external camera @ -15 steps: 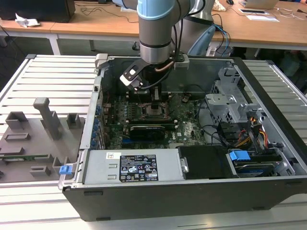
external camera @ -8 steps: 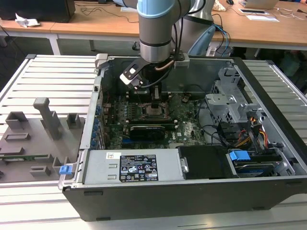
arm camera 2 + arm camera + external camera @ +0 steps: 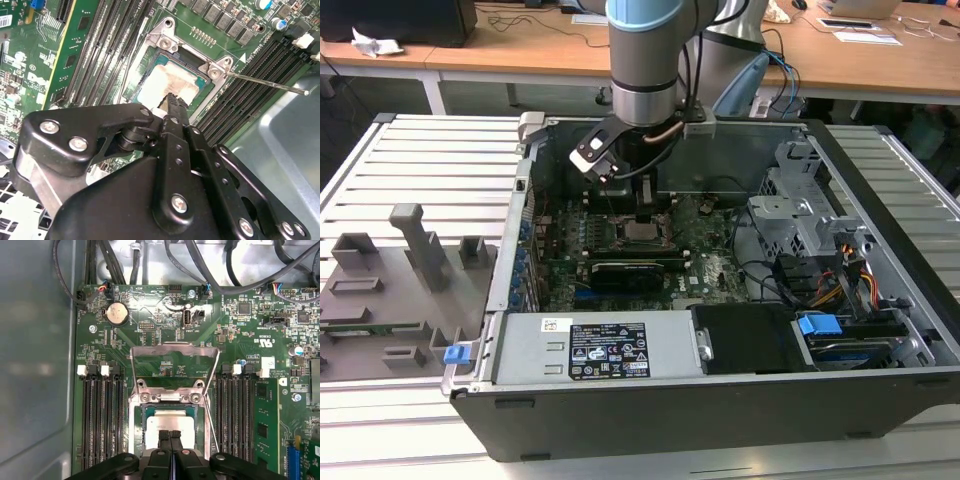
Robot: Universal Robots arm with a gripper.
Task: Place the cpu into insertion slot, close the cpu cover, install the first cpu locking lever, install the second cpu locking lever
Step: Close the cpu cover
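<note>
The cpu (image 3: 169,421), silvery with pale smears on top, lies flat in the insertion slot (image 3: 135,420) on the green motherboard. It appears again in the second wrist view (image 3: 165,82) and in the exterior view (image 3: 642,232). My gripper (image 3: 170,434) is shut with nothing between its fingers, and its tip (image 3: 172,98) rests on or just above the cpu's edge. The cpu cover (image 3: 175,346) stands swung open beyond the slot, with the board showing through its cut-out. A thin locking lever (image 3: 265,82) juts out free beside the slot.
Black memory slots (image 3: 102,420) flank the socket on both sides. A long black expansion card (image 3: 625,270), a power supply (image 3: 590,350), a metal drive cage (image 3: 800,210) and cables (image 3: 830,285) crowd the open case. A grey fixture tray (image 3: 400,270) sits at the exterior view's left.
</note>
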